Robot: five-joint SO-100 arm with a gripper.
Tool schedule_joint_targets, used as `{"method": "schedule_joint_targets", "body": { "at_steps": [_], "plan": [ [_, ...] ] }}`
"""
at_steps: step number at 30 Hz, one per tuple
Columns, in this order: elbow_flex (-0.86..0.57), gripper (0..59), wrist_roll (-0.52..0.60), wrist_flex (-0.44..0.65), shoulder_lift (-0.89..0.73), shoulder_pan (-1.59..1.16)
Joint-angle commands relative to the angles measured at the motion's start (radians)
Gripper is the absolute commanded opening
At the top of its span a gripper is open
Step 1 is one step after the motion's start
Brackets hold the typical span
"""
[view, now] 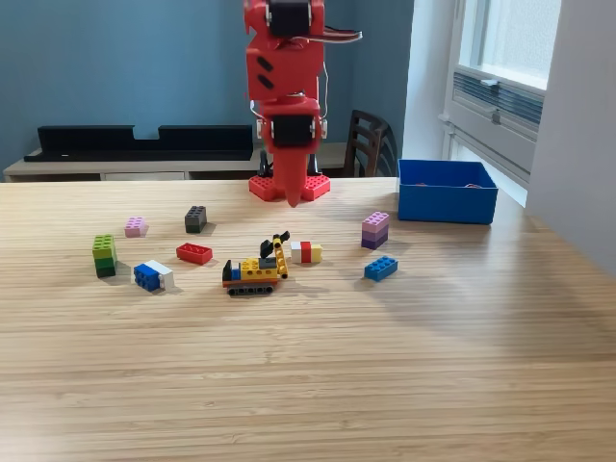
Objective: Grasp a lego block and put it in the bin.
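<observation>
Exterior view: closed, empty gripper (293,197) hangs behind scattered lego blocks (252,257), bin (446,192) rightward.

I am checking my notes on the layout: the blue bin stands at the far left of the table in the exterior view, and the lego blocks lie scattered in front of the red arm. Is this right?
One detail is wrong. The exterior view shows the blue bin at the far right of the table, not the left. The rest holds: the lego blocks lie scattered in front of the red arm.

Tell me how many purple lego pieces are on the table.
2: a pale pink-purple block at the exterior view's left, and a purple stack right of center, near the bin. None seem hidden.
</observation>
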Motion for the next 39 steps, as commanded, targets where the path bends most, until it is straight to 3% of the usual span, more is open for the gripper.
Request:
{"method": "schedule_joint_targets", "body": {
  "at_steps": [1, 5, 11, 15, 23, 39],
  "plan": [
    [0.018, 0.1, -0.009, -0.006, 0.091, -0.035],
    [0.046, 6.1, -0.041, -0.014, 0.092, -0.035],
    [0.135, 24.1, -0.094, -0.075, 0.149, -0.034],
    [0.233, 28.3, -0.126, -0.149, 0.245, -0.037],
    [0.371, 28.5, -0.120, -0.230, 0.339, -0.034],
    [0.509, 28.4, -0.115, -0.456, 0.311, -0.018]
  ]
}}
